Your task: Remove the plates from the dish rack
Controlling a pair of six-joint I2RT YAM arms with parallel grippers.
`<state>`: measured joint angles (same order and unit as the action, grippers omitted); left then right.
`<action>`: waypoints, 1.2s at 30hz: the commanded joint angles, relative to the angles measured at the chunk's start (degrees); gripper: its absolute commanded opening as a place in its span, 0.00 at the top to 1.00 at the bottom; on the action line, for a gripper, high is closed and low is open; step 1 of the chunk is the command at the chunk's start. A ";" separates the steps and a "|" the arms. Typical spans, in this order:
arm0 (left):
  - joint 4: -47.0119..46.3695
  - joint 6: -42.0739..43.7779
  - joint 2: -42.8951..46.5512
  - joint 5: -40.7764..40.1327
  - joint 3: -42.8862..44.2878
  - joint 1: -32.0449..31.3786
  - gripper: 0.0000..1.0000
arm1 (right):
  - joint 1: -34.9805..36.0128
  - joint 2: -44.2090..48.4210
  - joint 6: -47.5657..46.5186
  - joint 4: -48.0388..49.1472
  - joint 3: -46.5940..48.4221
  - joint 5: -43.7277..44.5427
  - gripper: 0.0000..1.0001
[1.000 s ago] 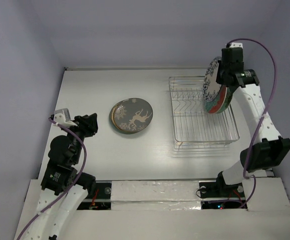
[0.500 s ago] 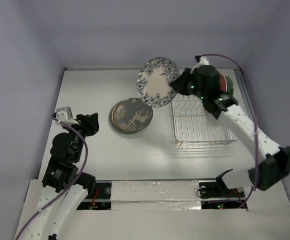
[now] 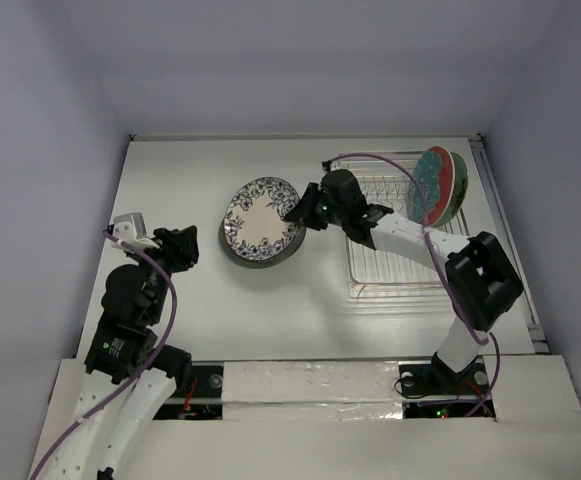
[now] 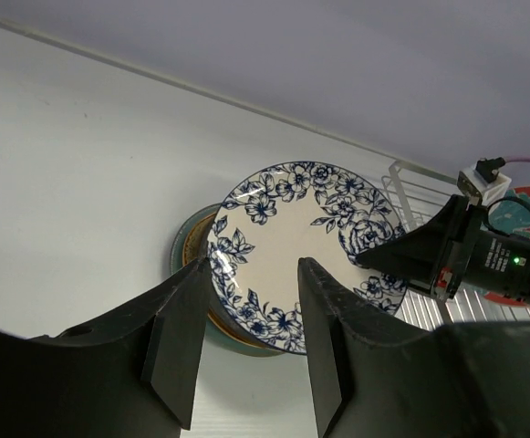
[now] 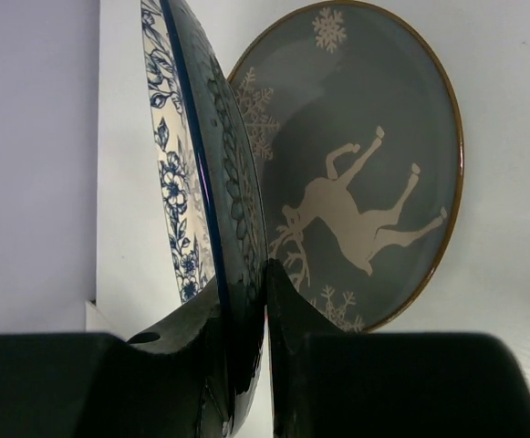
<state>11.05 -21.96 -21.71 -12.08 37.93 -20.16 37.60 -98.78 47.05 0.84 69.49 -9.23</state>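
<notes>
My right gripper [image 3: 307, 208] is shut on the rim of the white plate with blue flowers [image 3: 260, 218] and holds it tilted, low over the stack of plates on the table. The stack's top plate [image 5: 365, 164] is grey with a brown rim and a white deer. A teal rim [image 4: 181, 262] shows under it. In the right wrist view the fingers [image 5: 287, 301] pinch the floral plate's edge [image 5: 178, 196]. The wire dish rack [image 3: 410, 262] holds upright plates, teal and red-rimmed [image 3: 440, 187], at its far right. My left gripper [image 3: 177, 247] is open and empty, left of the stack.
The rack stands on the right half of the white table [image 3: 190, 170]. Walls close the table in at the back and both sides. The right arm [image 3: 410, 232] stretches across the rack's left part. A purple cable [image 3: 370, 160] loops over the rack.
My right gripper has lifted the floral plate out of the rack, carried it left and lowered it over the stack. The left arm has not moved.
</notes>
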 commanded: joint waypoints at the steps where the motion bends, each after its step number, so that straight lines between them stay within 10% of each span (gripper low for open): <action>1: -1.38 -0.11 -0.87 0.21 -0.40 -0.23 0.60 | 0.45 -0.17 5.77 17.96 0.03 -1.32 1.00; 13: -1.38 -0.11 -0.70 0.21 -0.40 -0.23 0.60 | 0.45 -4.66 6.48 20.34 -4.80 0.09 0.91; 21: -1.38 -0.11 -0.35 0.21 -0.40 -0.23 0.60 | 0.98 -4.32 1.21 9.02 -4.37 4.92 0.27; 36: -1.56 -0.02 0.97 0.21 -0.40 -0.23 0.60 | 2.65 1.47 -18.83 -31.58 10.83 27.68 0.17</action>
<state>11.05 -21.96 -21.52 -12.05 37.93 -20.16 39.79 -101.91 33.67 -20.99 76.66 11.70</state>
